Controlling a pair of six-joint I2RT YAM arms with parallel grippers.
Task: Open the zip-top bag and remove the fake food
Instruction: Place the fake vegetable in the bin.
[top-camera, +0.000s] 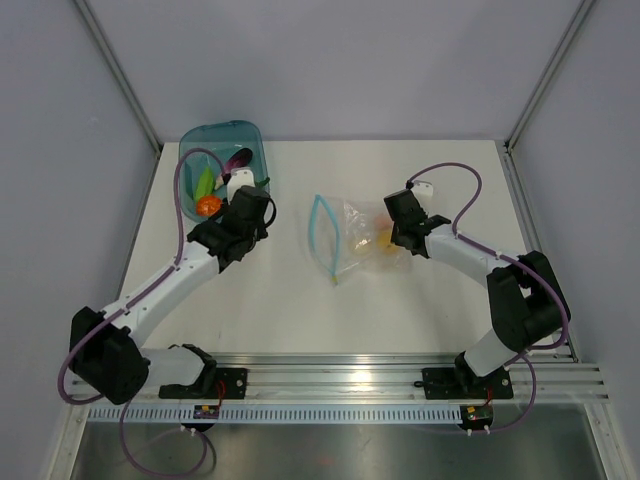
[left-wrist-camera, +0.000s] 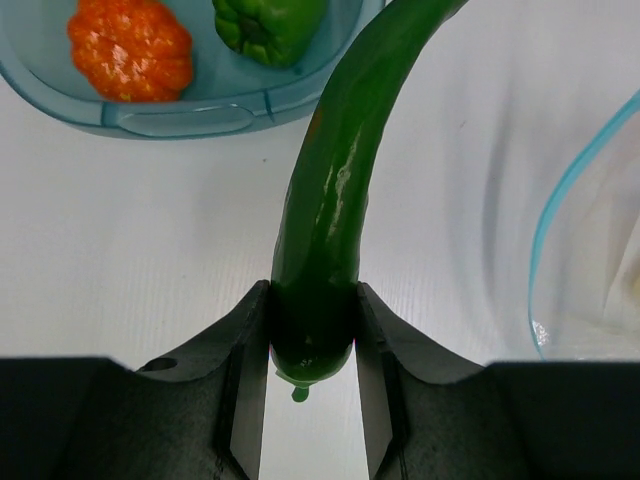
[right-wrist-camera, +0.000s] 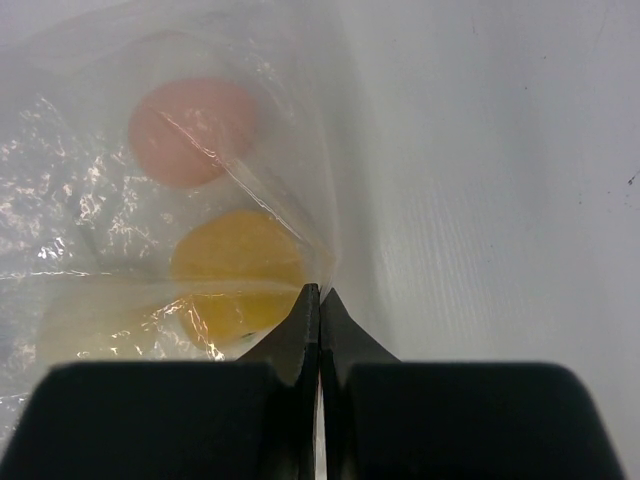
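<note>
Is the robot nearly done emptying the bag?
Partly. The zip-top bag is open; tomato and green pepper lie in the tub. The left gripper holds the green pod; the right gripper pinches the bag. A lemon and a pinkish piece remain inside.

**Left arm** (top-camera: 160, 290), 8 o'clock in the top view: white tubular links, bulky black joint housings, black base block. The left cable (top-camera: 178, 215) is purple and runs along the links, with a further loop below the base. There is a white block (top-camera: 240, 180) at the wrist.

**Right arm** (top-camera: 465, 255), 4 o'clock: same white links, black joints and black base. The right cable (top-camera: 450, 166) is purple and arches off the wrist.

**Left gripper** (left-wrist-camera: 312, 295): two matte black fingers with flat inner faces and sloped shoulders. The black body is at 6 o'clock in its wrist view, with one round hole at 8 o'clock.

**Right gripper** (right-wrist-camera: 319, 295): two matte black fingers tapering to thin tips, with a boxy black body at 6 o'clock.
</note>
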